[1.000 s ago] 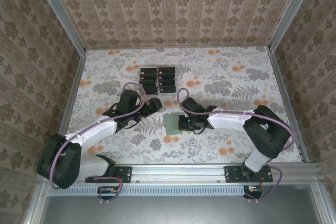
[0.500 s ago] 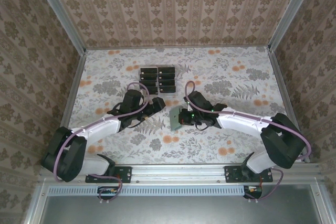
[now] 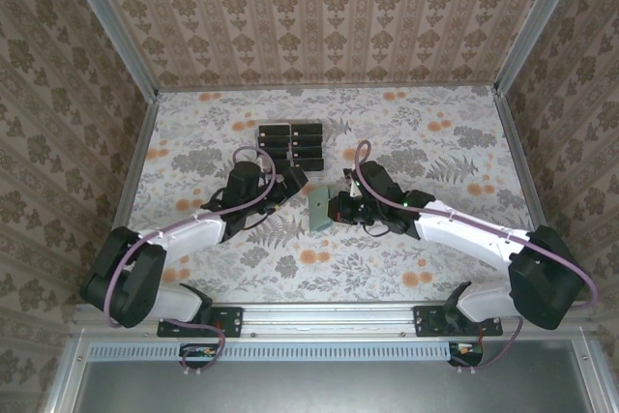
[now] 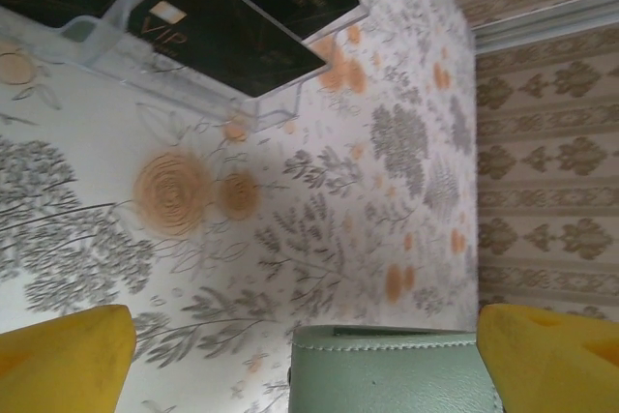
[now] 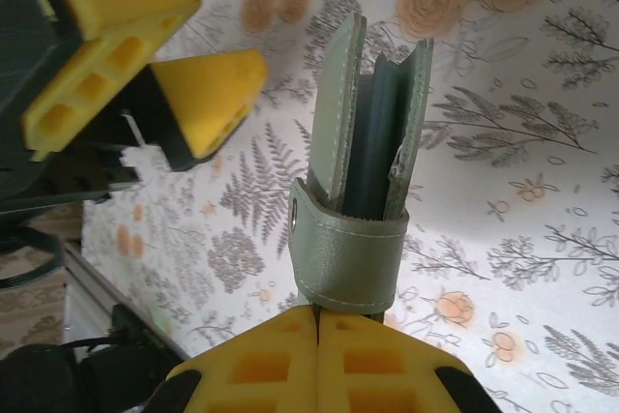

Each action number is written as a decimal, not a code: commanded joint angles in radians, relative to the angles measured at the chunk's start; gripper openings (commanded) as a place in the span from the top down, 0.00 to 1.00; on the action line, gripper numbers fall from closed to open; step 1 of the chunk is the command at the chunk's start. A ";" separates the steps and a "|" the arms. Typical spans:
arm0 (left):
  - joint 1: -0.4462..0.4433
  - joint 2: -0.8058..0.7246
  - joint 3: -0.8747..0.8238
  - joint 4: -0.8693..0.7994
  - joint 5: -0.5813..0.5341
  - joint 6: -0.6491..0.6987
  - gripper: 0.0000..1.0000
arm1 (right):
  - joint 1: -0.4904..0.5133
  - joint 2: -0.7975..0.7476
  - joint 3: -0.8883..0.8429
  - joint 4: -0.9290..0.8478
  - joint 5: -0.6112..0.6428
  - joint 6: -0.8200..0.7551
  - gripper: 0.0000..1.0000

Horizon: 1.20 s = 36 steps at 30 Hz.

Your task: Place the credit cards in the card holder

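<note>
Two tools | right tool [image 5: 317,321] pinches card holder [image 5: 363,142] by strap end, mouth pointing away | left tool [image 3: 295,184] spread

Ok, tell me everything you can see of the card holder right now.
The card holder is a dull grey-green, leather-look sleeve with stitched edges and a snap strap round one end. The right hand is shut on that end, holding it on edge, mouth gaping. The open left hand is close, not touching.
</note>
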 commanded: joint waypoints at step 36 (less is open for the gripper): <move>-0.032 0.140 -0.065 0.675 0.024 -0.330 0.38 | -0.049 -0.002 0.057 0.140 -0.061 0.084 1.00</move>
